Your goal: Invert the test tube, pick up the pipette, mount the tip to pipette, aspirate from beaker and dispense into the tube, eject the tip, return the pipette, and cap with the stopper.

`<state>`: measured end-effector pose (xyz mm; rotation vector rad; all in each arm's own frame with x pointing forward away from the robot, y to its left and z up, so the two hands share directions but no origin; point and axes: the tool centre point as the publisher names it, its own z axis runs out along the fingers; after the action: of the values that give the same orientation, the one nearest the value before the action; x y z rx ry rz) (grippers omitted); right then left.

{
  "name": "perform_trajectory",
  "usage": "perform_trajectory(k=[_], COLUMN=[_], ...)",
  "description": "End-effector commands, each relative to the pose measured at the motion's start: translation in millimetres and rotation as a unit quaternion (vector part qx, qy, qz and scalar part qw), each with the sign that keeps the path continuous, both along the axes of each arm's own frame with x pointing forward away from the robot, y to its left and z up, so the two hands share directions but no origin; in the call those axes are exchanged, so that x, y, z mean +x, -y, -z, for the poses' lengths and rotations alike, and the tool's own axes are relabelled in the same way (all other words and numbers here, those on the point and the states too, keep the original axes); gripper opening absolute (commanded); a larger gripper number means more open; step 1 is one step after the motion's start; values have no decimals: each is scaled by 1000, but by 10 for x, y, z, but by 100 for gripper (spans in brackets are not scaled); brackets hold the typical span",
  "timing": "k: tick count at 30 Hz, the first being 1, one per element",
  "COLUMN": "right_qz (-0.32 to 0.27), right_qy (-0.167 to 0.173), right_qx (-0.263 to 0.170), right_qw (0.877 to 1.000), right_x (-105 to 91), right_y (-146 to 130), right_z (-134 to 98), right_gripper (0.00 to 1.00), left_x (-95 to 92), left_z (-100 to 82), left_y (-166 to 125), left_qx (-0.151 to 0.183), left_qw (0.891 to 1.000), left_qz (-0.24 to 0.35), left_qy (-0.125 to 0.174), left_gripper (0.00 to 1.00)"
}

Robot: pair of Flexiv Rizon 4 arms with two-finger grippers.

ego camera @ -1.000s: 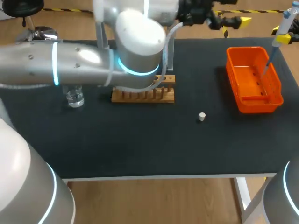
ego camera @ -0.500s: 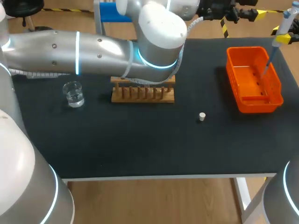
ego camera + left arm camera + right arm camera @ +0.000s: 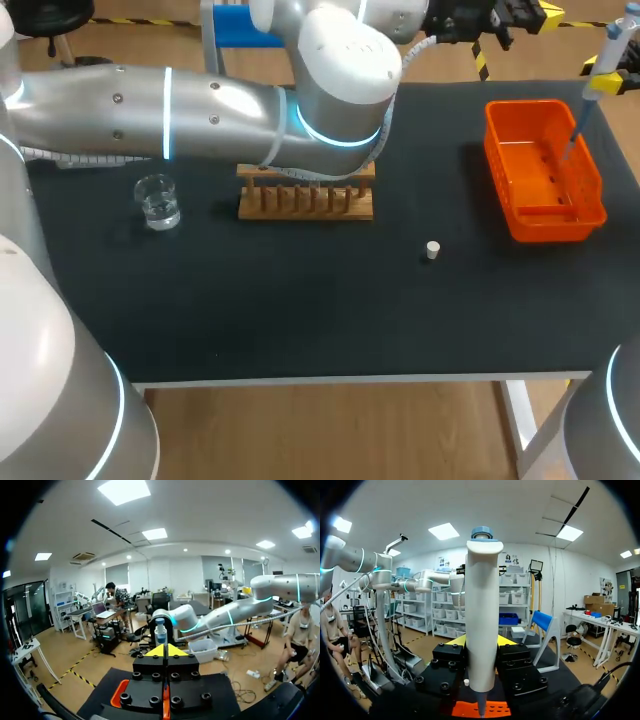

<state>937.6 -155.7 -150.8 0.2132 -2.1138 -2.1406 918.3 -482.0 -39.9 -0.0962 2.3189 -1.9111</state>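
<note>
While my right claw [image 3: 481, 645] clamps the white plastic pipette with the blue push-button [image 3: 482, 605] around its body, holding it upright, the pipette's thin end hangs over the open orange plastic bin [image 3: 524, 104] at the table's right side. I judge the step in hand to be ejecting the tip, which looks not yet shed. My left claw [image 3: 165, 651] is pinched together with nothing between its yellow tips. It is raised by the table's far edge and points at the pipette's blue top (the likely place to press).

To do this well, I would hold the pipette plumb over the bin's middle. I would set the left tips squarely on the ejector rather than the plunger, and push along the pipette's axis so it cannot slide in my grip.

The small white stopper [image 3: 432, 250] lies on the black mat between the wooden tube rack [image 3: 305, 203] and the bin. The clear glass beaker [image 3: 158, 203] stands near the rack's left end. The tube I cannot make out.
</note>
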Motion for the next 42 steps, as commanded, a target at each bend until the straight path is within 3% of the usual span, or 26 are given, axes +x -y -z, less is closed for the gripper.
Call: perform_trajectory(k=[1,42], right_qz=[-2,-2], right_qy=[0,0], right_qx=[-1,-1], right_qw=[1000,1000], right_x=[16,16], right_y=[17,17], right_z=[-4,-4], right_gripper=[0,0], left_x=[-2,78], left_z=[-3,99], left_y=[10,777], left_qx=[1,-48], left_qw=[1000,998], left_qz=[-1,44], left_qy=[0,-13], left_gripper=[0,0])
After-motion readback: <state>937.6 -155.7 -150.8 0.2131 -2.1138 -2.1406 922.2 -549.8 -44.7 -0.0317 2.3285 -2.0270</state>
